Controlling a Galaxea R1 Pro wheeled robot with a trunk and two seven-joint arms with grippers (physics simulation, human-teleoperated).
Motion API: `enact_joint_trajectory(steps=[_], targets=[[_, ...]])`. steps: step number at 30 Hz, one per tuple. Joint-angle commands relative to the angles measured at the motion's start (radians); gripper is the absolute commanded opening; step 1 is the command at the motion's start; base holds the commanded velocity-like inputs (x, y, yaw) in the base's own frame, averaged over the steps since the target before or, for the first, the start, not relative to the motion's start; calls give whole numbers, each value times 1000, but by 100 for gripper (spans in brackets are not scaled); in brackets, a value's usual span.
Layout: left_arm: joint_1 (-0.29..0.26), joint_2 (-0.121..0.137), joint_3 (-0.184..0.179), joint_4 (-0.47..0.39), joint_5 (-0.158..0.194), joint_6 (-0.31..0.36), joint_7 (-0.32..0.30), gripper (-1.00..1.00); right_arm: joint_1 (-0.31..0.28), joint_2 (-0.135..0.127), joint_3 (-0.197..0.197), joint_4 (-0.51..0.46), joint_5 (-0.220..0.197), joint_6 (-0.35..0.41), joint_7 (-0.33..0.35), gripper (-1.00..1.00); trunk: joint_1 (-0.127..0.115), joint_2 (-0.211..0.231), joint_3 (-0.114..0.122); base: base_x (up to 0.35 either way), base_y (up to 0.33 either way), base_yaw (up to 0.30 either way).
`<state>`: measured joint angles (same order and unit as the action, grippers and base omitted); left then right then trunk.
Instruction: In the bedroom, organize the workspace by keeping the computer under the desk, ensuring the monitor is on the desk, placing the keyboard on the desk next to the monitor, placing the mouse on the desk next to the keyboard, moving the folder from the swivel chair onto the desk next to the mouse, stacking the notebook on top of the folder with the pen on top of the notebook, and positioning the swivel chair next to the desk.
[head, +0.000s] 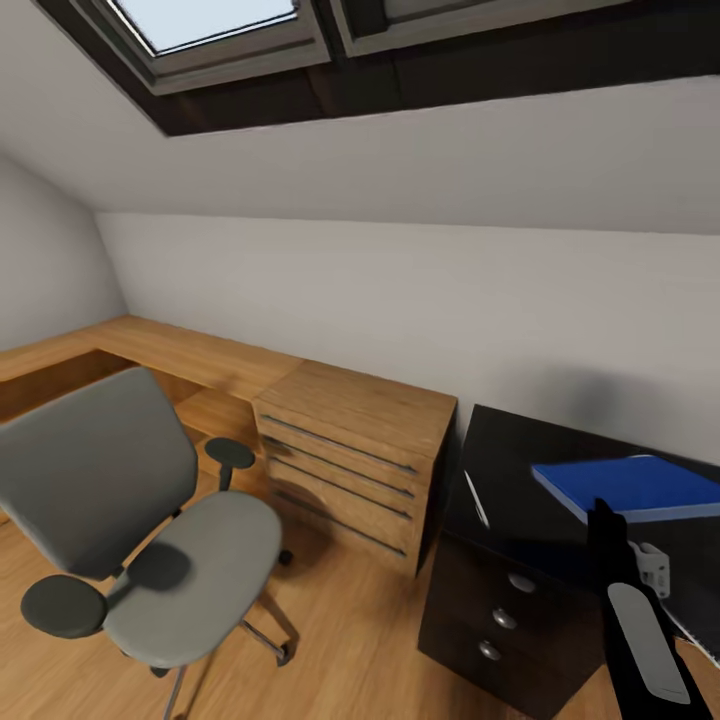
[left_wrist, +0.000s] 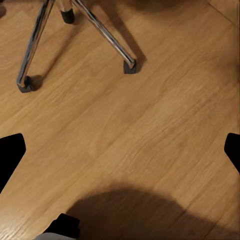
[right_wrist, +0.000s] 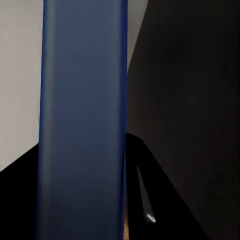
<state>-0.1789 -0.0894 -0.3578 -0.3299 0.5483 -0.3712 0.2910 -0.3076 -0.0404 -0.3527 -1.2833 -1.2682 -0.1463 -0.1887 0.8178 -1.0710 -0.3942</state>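
One blue folder (head: 640, 487) sits pinched in my right pincer (head: 603, 515) over the bench (head: 505, 480), so I'd lower it flat, clear of the pen (head: 476, 499) beside it.

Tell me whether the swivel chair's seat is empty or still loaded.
Empty. The swivel chair's grey seat is bare in the head view, and the blue folder is over the black desk, at the right hand.

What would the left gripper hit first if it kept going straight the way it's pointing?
Most likely the wood floor: the left wrist view looks straight down at bare boards. The swivel chair base legs sit off to the side, apparently out of line.
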Motion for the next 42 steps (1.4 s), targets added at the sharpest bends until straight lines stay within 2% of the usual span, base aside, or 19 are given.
enact_joint_trajectory(steps=[1, 33, 42], targets=[[-1, 1, -9, 0, 5, -6, 8, 100, -1, -1, 1, -1, -10, -7, -3, -100, 0, -1, -2, 0, 0, -273], [-1, 6, -9, 15, 5, -17, 10, 100, -1, -9, 0, 2, -10, -19, -2, -100, 0, -1, -19, 0, 0, -273], [-1, 7, -9, 34, 6, -17, 10, 100, -1, -9, -20, 2, -10, -19, -2, -100, 0, -1, -24, 0, 0, -273]])
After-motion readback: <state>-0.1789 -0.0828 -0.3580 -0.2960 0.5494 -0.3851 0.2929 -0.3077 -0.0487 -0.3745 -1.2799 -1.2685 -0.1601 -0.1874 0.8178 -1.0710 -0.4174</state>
